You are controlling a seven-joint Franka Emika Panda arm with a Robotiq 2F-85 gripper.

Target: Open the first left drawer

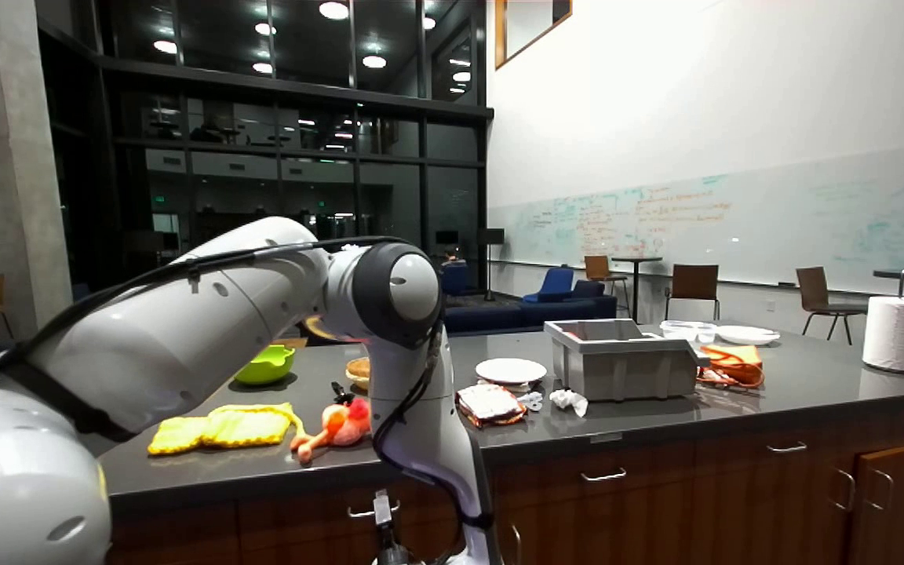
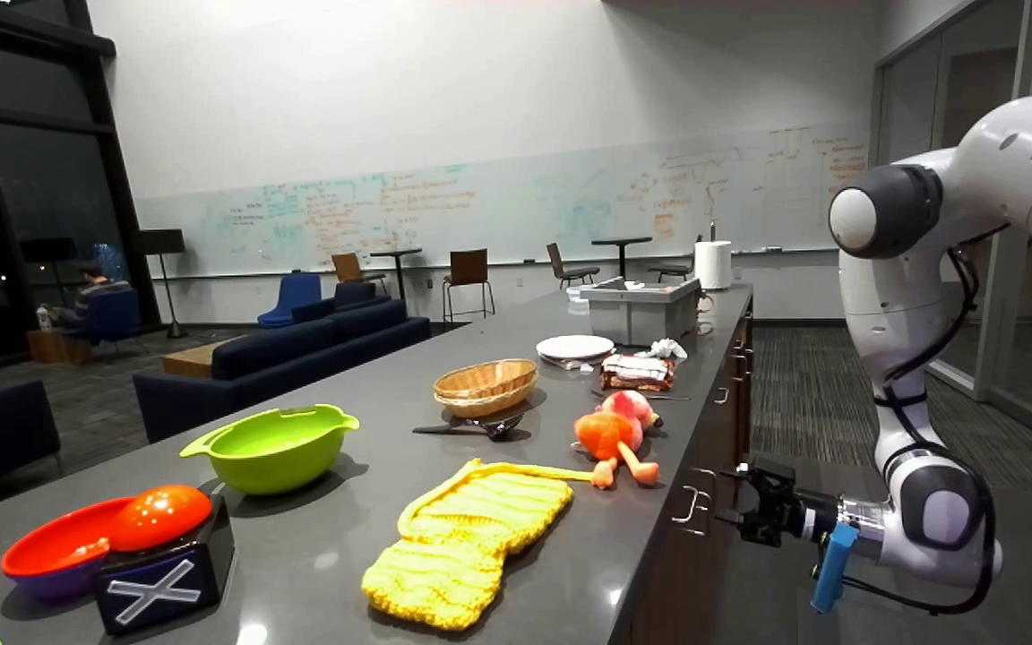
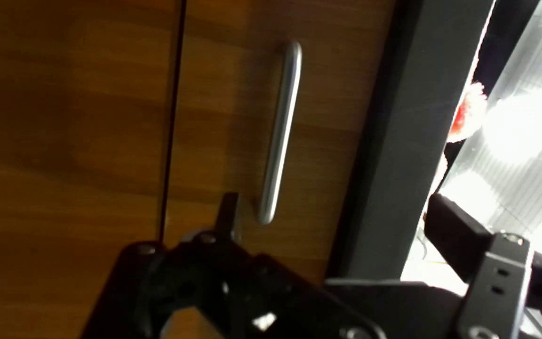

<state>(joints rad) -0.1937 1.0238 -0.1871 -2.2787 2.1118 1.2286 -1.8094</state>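
Below the counter, handle of first left drawer runs level, left to right, just beyond wide-spread, empty fingers.

The drawer front is brown (grain-streaked), its handle silver, the gripper mostly black.

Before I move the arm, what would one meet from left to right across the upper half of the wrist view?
Wooden panel, narrow dark gap, drawer front with its silver handle, grey counter edge, fluffy red toy, large bright light.
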